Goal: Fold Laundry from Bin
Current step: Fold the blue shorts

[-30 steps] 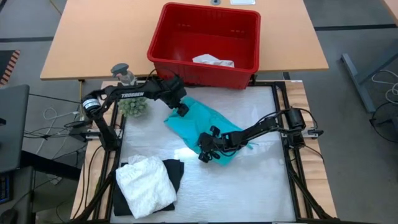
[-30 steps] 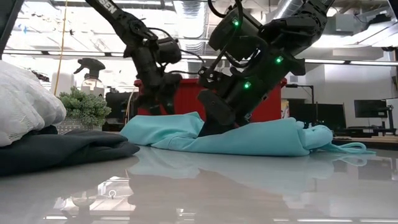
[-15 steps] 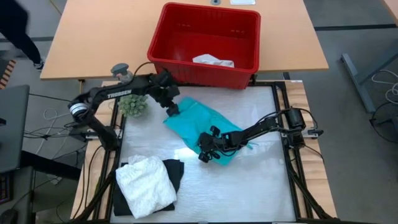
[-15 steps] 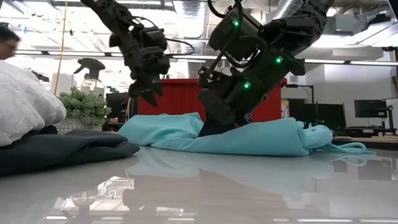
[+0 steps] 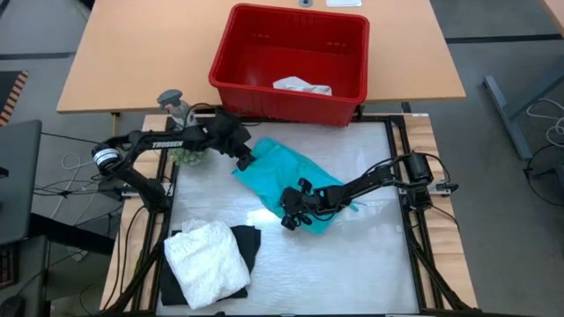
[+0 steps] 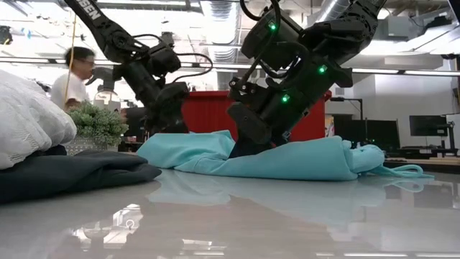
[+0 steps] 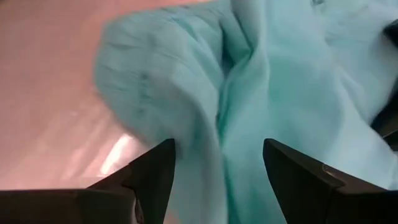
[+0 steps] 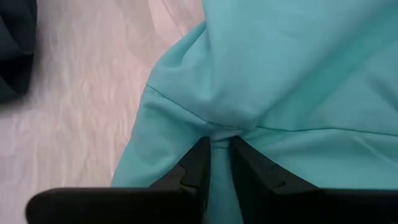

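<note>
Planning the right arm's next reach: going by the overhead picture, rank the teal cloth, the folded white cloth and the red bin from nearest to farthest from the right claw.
1. Teal cloth, under the right claw.
2. Folded white cloth, at the near left corner.
3. Red bin, at the table's far side.

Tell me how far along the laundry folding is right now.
Done, by the look of it: a white lacy garment lies stacked on a black one at the table's near left. In hand: the right gripper is part open on the teal garment, still rumpled, while the left gripper is open at its far edge. Left: a white piece still lies in the red bin.
</note>
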